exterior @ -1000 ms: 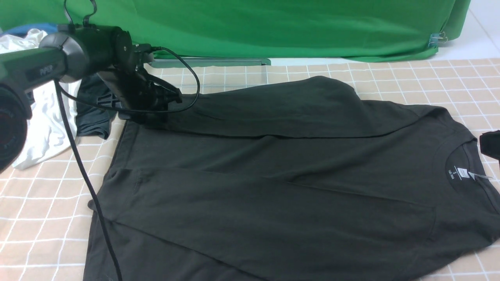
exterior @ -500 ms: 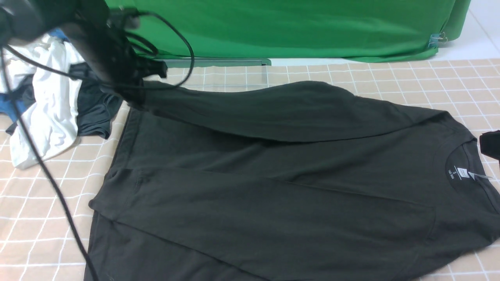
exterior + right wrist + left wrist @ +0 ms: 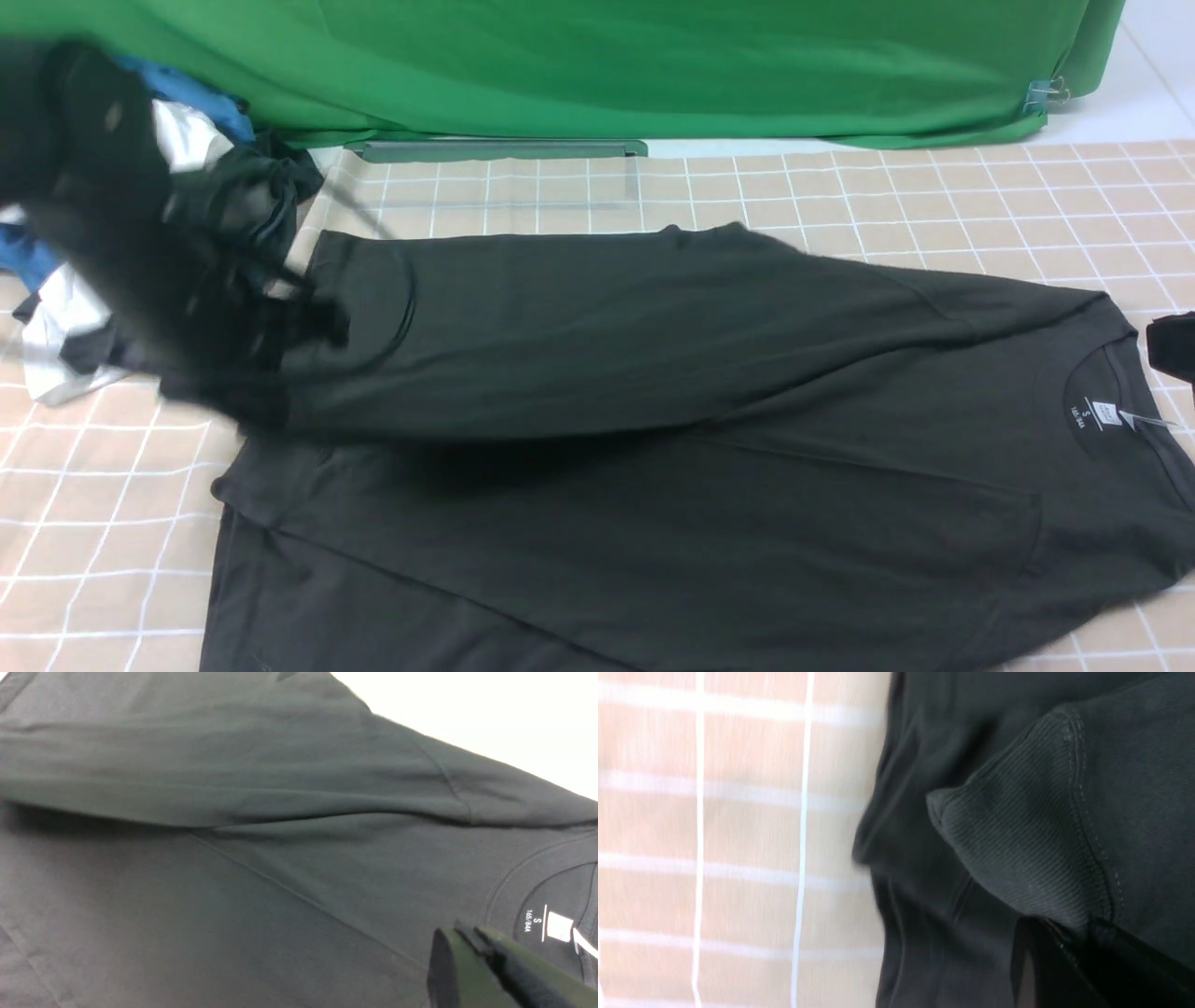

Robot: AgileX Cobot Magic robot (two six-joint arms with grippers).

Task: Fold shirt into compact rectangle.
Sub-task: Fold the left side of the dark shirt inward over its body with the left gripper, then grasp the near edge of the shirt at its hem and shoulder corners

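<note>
- A blue cloth (image 3: 191, 98) and a white cloth (image 3: 70, 313) are in a messy pile at the far left, partly hidden by the left arm (image 3: 103, 187).
- A small dark garment (image 3: 271, 191) is in the same pile, near the far left corner of the big shirt.
- The left arm reaches in from the left, and it looks blurry.
- The left gripper (image 3: 271, 401) is narrow and pinches the black shirt (image 3: 579, 523) near its left end. The cloth goes right in between its tips.
- The pinched layer is lifted up. It hangs over the rest of the shirt, with a dark shadow under it.
- The black shirt lies across the middle of the table (image 3: 934, 205), from the left side to the right side. Its near part runs out of the front view.
- One sleeve lies folded over the near part of the shirt, pointing left.
- A green cloth (image 3: 691, 65) hangs behind the table, on the far side.
- The neck of the shirt is on the right, with a little white tag (image 3: 1106, 413) inside it.
- The right gripper (image 3: 467, 933) is above the shirt, close to the neck in the right wrist view. It is narrow, with its tips together.
</note>
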